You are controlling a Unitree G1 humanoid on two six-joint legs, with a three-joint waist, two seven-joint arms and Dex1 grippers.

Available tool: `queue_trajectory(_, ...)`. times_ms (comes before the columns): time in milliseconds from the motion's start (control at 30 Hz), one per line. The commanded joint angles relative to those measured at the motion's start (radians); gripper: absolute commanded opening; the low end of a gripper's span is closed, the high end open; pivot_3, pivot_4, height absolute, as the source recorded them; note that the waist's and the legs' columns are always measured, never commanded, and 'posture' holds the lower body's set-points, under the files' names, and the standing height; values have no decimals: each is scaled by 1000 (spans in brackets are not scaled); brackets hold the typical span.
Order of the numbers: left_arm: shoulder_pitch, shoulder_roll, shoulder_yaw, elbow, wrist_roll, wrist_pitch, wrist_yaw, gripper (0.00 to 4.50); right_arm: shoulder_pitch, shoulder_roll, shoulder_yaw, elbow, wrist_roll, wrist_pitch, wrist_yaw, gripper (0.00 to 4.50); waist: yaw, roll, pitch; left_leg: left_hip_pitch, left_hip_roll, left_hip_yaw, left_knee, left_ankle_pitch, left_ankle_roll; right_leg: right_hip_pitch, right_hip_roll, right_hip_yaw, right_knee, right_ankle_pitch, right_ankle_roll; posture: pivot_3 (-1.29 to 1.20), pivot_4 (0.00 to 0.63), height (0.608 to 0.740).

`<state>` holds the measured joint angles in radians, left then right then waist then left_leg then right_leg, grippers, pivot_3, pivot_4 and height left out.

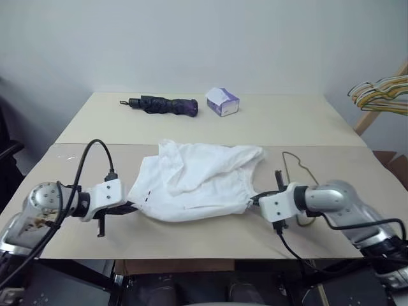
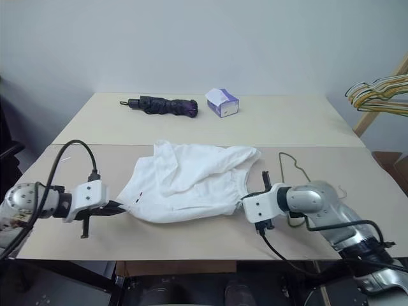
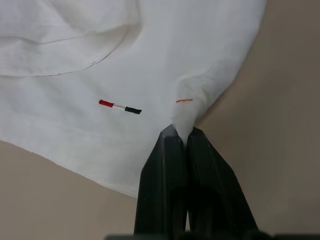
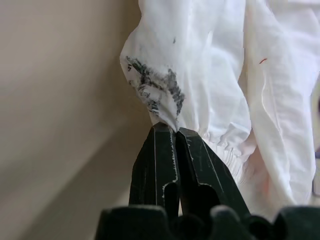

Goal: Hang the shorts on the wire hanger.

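1. The left gripper (image 3: 181, 131) is clamped tight on a fold of the shorts (image 1: 194, 182) at the hem edge; the two black fingers (image 3: 162, 180) meet with white fabric pinched between their tips.
2. Just beyond the left fingertips, the cloth carries a small red-white-black mark (image 3: 120, 106) and a short red stitch (image 3: 184, 100).
3. The right gripper (image 4: 172, 131) is likewise closed on the shorts, gripping the gathered elastic waistband; a dark grey smudge (image 4: 155, 90) lies on the fabric directly above its fingertips.
4. The shorts span the gap between the two grippers, bunched and creased, with their middle resting on the table (image 1: 191, 236).
5. The wire hanger (image 1: 298, 167) lies flat on the table just behind and outboard of the right gripper, apart from the shorts.
6. The table is a pale beige board; a seam separates the near panel from a far panel.
7. On the far panel, well beyond both grippers, lie a folded dark umbrella (image 1: 162, 105) and a white-and-purple tissue box (image 1: 222, 101).
8. A plain light wall (image 1: 191, 38) backs the table.
9. Off to the right of the right gripper, past the table edge, a bunch of yellow, green and white hangers (image 1: 381, 94) hangs on a wooden frame (image 1: 376, 105).
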<state>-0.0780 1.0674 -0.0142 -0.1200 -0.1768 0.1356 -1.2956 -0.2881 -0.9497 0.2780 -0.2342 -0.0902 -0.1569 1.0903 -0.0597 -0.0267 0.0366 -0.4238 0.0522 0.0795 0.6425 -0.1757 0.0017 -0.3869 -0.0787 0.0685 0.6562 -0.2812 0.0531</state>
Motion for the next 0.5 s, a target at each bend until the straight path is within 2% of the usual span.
queue_trajectory(33, -57, 5, 28, -46, -38, 2, -16, 0, -51, 3, -79, -70, 151, 112, 57, 35, 3, 0, 0, 1, 0, 0, 0, 0, 0, 0, 0, 0, 0, -1, -2, 3, 0, 740)
queue_trajectory(67, -95, -20, 18, -31, -33, 8, 7, 0, -80, 25, -83, -54, 164, 144, 50, 35, 4, -1, 0, 3, 0, 0, 0, 0, 0, -1, 0, 0, 0, -3, -5, -2, 0, 740)
queue_trajectory(133, -240, -130, -15, 50, 9, 35, 123, 0, -182, 91, -70, 29, 140, 223, 5, 35, 10, -1, 0, 3, 1, 1, 0, 0, -1, -1, 0, -1, 0, -3, -5, -7, 0, 740)
queue_trajectory(200, -435, -268, -30, 188, 88, 79, 321, 0, -322, 176, -57, 165, 61, 276, -93, 35, 19, -2, -1, 4, 0, 2, 1, 0, 0, 0, 1, 0, 0, -1, -2, -17, 0, 740)
queue_trajectory(267, -633, -396, -6, 335, 169, 95, 572, 0, -481, 270, -64, 323, -36, 308, -266, 35, 24, -4, -1, 4, -1, 1, 3, 2, 2, 1, 1, 0, 1, 4, 5, -17, 0, 740)
queue_trajectory(300, -752, -453, 38, 419, 199, 65, 748, 0, -592, 336, -92, 426, -90, 306, -443, 35, 23, -5, -1, 3, -1, 0, 3, 5, 7, 1, 2, 0, 1, 5, 6, -19, 0, 740)
queue_trajectory(333, -829, -488, 68, 478, 220, 36, 863, 0, -665, 380, -114, 497, -125, 299, -564, 35, 21, -6, -1, -3, -2, -2, 3, 6, 8, 0, 2, 0, 1, 6, 6, -24, 0, 740)
queue_trajectory(367, -906, -514, 132, 505, 198, -47, 961, 0, -745, 402, -137, 559, -195, 229, -761, 35, 16, -6, -1, -8, -2, -4, 3, 7, 7, -4, 2, 0, 2, 7, 6, -32, 0, 740)
queue_trajectory(433, -988, -543, 223, 498, 122, -167, 1016, 0, -828, 415, -176, 602, -247, 138, -950, 35, 14, -6, -1, -23, -3, -6, 3, 4, 4, -22, 1, 2, 8, 7, 6, -35, 0, 740)
queue_trajectory(500, -961, -547, 271, 390, 18, -189, 941, 0, -798, 390, -181, 527, -266, 90, -963, 35, 14, -6, -2, -34, -3, -10, -1, 10, -7, -38, 1, 1, 13, 7, 6, -34, 0, 740)
